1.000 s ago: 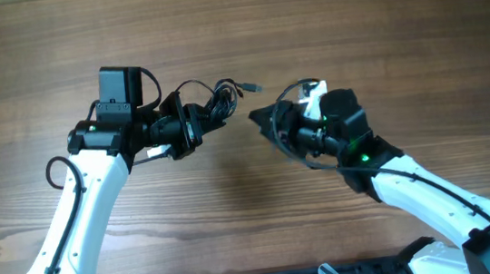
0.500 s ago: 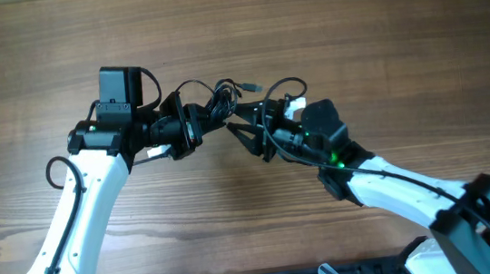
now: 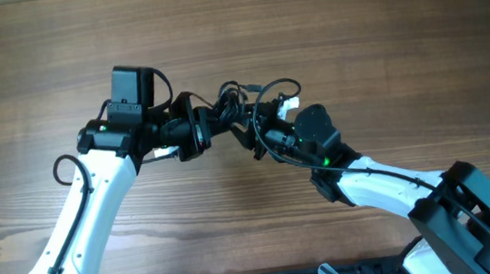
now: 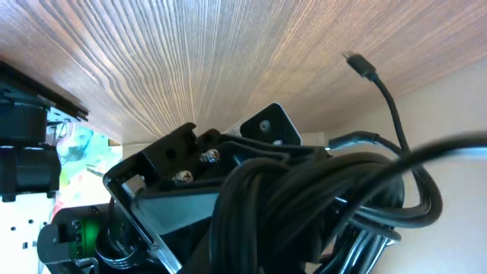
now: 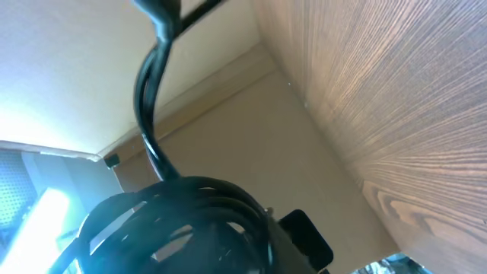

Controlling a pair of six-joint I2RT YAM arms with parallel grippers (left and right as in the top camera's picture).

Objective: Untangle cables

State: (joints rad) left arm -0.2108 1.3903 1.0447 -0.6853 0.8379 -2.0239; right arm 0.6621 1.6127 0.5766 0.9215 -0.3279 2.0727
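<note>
Both end effectors meet over the bench (image 3: 379, 22) in the overhead view. The left end effector (image 3: 214, 122) holds the cables (image 3: 228, 107), a tangled black bunch at its tip, and the right end effector (image 3: 246, 129) touches that bunch from the other side. Whether its jaws are wide or closed cannot be told.

From the left wrist, the cables (image 4: 304, 205) fill the lower frame. A black housing with screws (image 4: 194, 164) sits just behind them, and one plug (image 4: 359, 65) stands raised against the bench.

From the right wrist, the looped cables (image 5: 183, 213) sit close at the bottom with one cord rising, and its own fingers are unseen
</note>
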